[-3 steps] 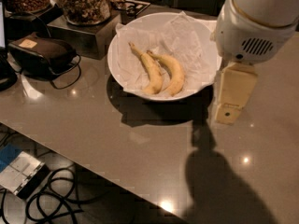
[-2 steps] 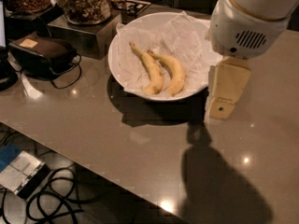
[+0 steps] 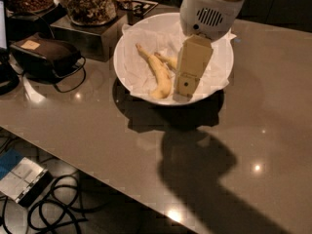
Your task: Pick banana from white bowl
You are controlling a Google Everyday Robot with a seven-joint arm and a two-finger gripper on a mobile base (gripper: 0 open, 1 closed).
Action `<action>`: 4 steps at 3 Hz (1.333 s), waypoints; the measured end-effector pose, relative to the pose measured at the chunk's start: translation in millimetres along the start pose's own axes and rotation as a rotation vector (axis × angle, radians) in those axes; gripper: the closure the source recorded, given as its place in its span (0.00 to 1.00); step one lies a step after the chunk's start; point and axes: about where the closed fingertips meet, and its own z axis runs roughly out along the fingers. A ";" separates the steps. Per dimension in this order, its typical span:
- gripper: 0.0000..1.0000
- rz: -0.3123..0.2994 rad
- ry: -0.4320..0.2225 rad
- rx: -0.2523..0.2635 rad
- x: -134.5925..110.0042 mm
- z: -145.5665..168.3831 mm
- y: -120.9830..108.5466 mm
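Note:
The white bowl (image 3: 139, 38), lined with crumpled white paper, stands on the grey-brown table. Two bananas lie in it. The banana (image 3: 168, 60), the thicker curved one, shows only its upper end; the rest is hidden behind my gripper. A slimmer banana with a long thin stem (image 3: 157, 72) lies just left of it in full view. My gripper (image 3: 185, 84), a beige block under the white wrist housing (image 3: 209, 11), hangs over the middle of the bowl, directly in front of the curved banana.
Glass jars of snacks (image 3: 90, 1) stand on a metal box (image 3: 83, 35) behind the bowl on the left. A dark pouch with a cable (image 3: 44, 55) lies at the far left. The table's front edge runs diagonally; cables and a grey device (image 3: 22, 179) lie on the floor.
My gripper has moved left, from beside the bowl's right rim to over its middle. It now covers most of the curved banana. The bananas have not moved.

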 end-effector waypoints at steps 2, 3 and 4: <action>0.00 0.083 -0.097 0.019 -6.9 -1.3 -20.5; 0.00 0.193 -0.153 0.014 -4.6 -3.7 -37.2; 0.04 0.261 -0.175 0.001 -4.7 -3.2 -43.6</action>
